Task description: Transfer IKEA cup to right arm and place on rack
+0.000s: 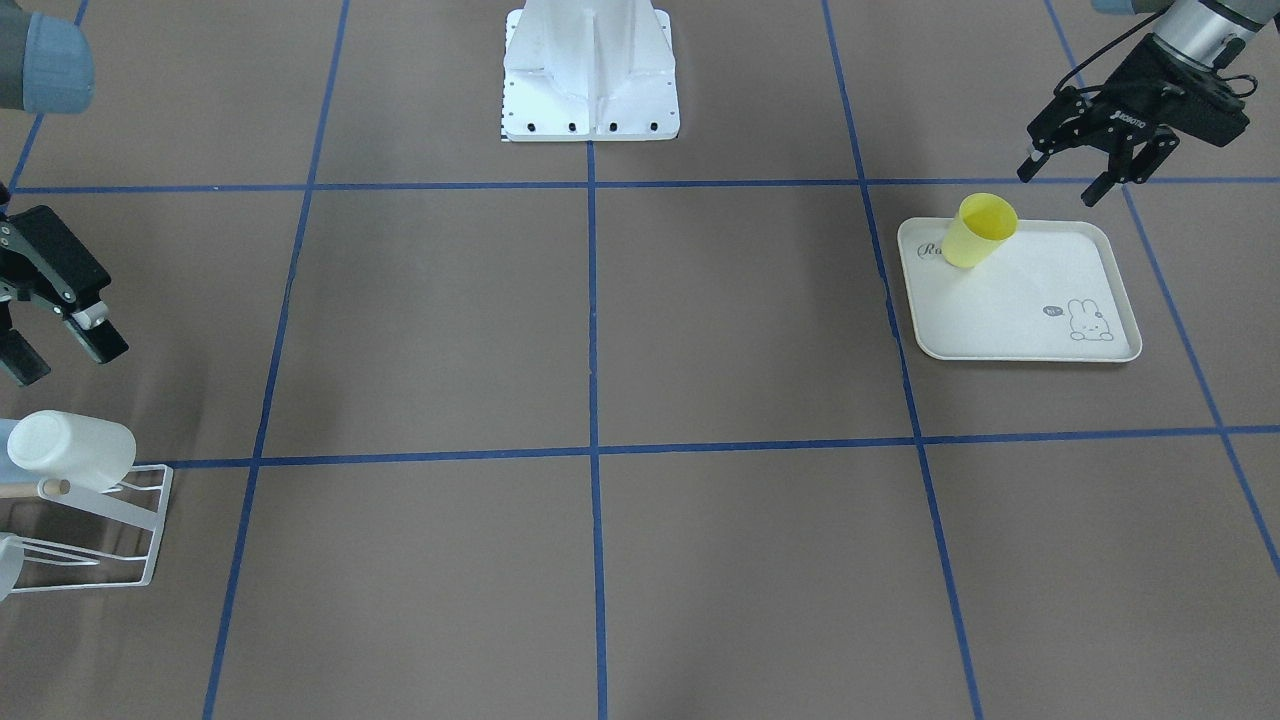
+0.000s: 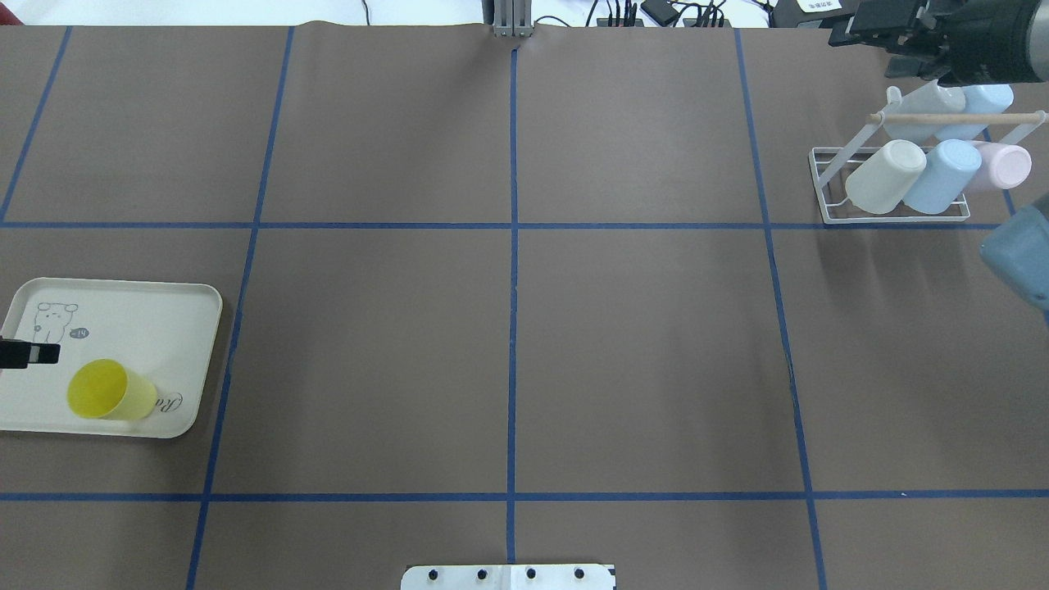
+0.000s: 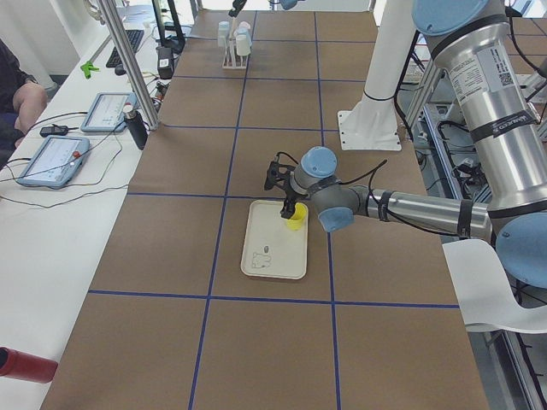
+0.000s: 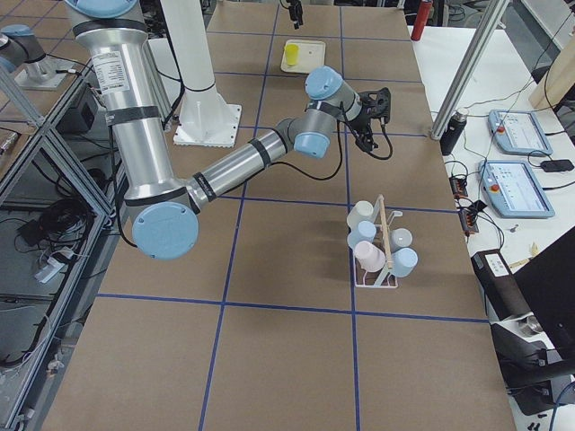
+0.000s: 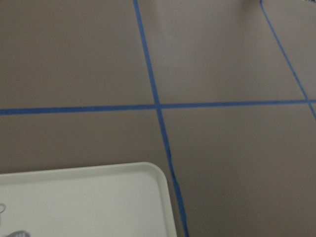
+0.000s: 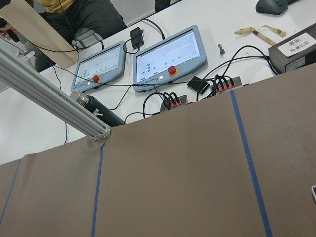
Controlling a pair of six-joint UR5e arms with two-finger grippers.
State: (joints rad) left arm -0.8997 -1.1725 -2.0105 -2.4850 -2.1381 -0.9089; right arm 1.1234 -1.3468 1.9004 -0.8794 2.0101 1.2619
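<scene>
Order follows the overhead view, left to right.

1. Tray (image 2: 164,311): a cream tray with a rabbit print lies flat at the table's left edge.
2. IKEA cup (image 2: 111,392): the yellow cup stands upright, mouth up, on the tray. It sits in the corner nearest the robot, beside the printed lettering. Nothing touches it.
3. Left gripper (image 1: 1063,180): it hovers above the tray, close to the cup but clear of it. The jaws stand spread apart with nothing between them. The left wrist view shows only a tray corner and bare table.
4. Table (image 2: 639,352): the brown surface is divided by blue tape lines (image 2: 512,287). The white base plate (image 1: 590,75) of the robot sits at the middle of the robot-side edge.
5. Rack (image 2: 897,217): the white wire rack stands at the far right. It carries five pastel cups (image 2: 942,176), white, pale blue and pink, slanted on its prongs. A wooden bar (image 2: 959,119) runs across the top.
6. Right gripper (image 1: 60,355): the right arm (image 4: 234,162) extends over the table, and its tool hangs near the rack without touching it. The jaws are parted and empty.
</scene>
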